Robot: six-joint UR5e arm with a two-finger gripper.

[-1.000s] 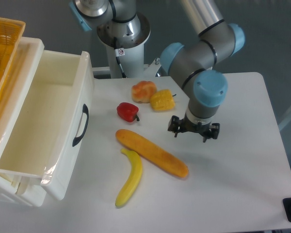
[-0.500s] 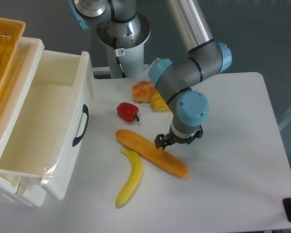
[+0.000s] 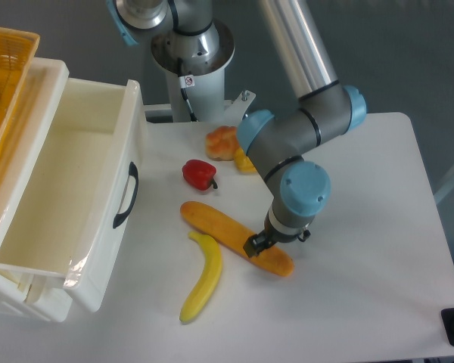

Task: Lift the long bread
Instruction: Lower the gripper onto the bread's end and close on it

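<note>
Colours on the white table (image 3: 378,249)

The long bread (image 3: 219,225) is plain orange-golden, slightly darker toward its lower right end. Below it the banana (image 3: 201,280) is solid yellow. Above sits a glossy red pepper (image 3: 199,174), and further up an orange-pink bun (image 3: 222,141) and a yellow piece (image 3: 244,161) half hidden by the arm. The arm (image 3: 287,144) is grey with light blue caps; its gripper (image 3: 263,243) is black. At left, the drawer (image 3: 76,197) is cream-white with a black handle (image 3: 125,195); the basket (image 3: 4,83) in the upper left corner is woven yellow-orange.

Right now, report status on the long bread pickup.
End effector down over long bread, right of its middle; grip state unclear. Bread flat on table. Banana touching its near side, clear of end effector.
</note>
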